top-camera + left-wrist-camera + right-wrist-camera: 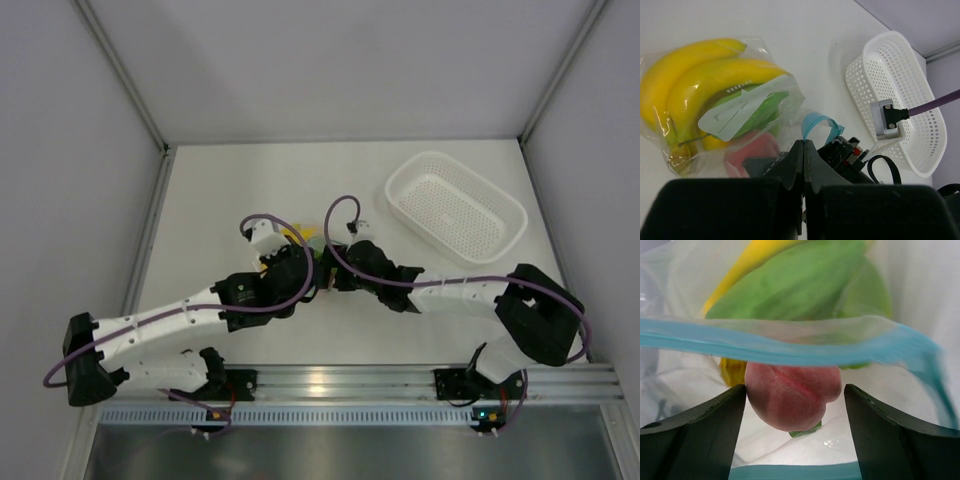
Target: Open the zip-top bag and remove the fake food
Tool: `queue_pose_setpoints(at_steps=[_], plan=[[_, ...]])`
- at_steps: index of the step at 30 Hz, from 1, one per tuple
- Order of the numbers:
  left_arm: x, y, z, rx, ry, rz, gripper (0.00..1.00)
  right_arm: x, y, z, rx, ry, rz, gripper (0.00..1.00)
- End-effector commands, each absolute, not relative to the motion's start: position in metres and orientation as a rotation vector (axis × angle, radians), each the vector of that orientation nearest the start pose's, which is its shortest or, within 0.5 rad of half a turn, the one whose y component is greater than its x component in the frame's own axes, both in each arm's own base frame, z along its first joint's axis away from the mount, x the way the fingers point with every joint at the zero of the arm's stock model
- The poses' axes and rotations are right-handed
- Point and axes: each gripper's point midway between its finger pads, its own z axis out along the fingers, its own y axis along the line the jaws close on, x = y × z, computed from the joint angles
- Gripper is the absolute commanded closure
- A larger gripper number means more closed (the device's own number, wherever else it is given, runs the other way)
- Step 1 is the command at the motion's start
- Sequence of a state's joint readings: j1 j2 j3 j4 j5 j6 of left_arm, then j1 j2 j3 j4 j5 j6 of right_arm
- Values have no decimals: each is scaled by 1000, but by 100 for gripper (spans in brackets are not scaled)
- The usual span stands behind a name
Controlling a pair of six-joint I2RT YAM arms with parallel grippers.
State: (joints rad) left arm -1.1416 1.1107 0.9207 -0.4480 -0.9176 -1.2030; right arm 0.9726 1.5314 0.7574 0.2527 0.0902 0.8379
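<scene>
The zip-top bag (725,105) is lying mid-table (230,190), right where the two arms are meeting, with the white basket (455,205) sitting well apart to the right. The left gripper (804,146) is showing its jaws pressed flat together. From where I'm standing it looks to be pinching the film at the bag's mouth, since the blue zip strip (818,123) is curling up right off its tips. The right gripper (795,390) is poking in through the open mouth with its jaws spread, and the pink peach (790,402) is sitting between them. The fingers (695,432) are crowding it on both sides, though I can't say they are biting yet. Behind it the green pieces (805,285) and the banana bunch (695,80) are filling the back of the pouch. The fake food is looking light, hard and smooth (the sort of plastic that squirts out of a lazy pinch), so I'd be taking the peach squarely across its widest part. The bag itself is looking thin, crinkly and floppy, so the stiffer zip edge is the place to be pinning it while anything is coming out.
</scene>
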Motion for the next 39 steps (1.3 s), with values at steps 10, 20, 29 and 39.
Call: queue_pose_setpoints(at_steps=[10, 20, 29, 39], plan=[[239, -242, 242, -563, 1853, -566, 100, 248, 339, 123, -207, 2144, 796, 17], [241, -247, 227, -571, 1877, -545, 100, 248, 381, 124, -307, 2138, 943, 16], [237, -247, 211, -592, 1905, -550, 100, 247, 398, 94, -336, 2198, 951, 13], [237, -236, 206, -593, 1886, -513, 100, 245, 386, 126, -333, 2129, 939, 50]])
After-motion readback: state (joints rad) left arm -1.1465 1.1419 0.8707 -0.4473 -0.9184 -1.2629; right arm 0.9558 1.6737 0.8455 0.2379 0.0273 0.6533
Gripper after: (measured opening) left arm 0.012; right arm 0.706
